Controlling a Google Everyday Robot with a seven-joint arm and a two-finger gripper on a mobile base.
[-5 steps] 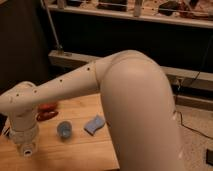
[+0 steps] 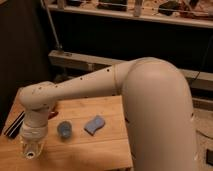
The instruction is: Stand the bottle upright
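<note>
Over the table's (image 2: pixel 102 145) left end, the arm's (image 2: pixel 90 86) end effector (image 2: pixel 31 148) points down.

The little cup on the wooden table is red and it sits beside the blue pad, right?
No, the cup is blue, not red. It does sit beside the blue pad on the wooden table, as the camera view shows. The gripper hangs well above the table, left of the cup in the picture.

You have a small blue cup (image 2: pixel 64 129) just right of the gripper (image 2: pixel 31 149) at the wooden table's (image 2: pixel 100 150) near left, a flat blue pad (image 2: pixel 95 124) on the cup's right.
</note>
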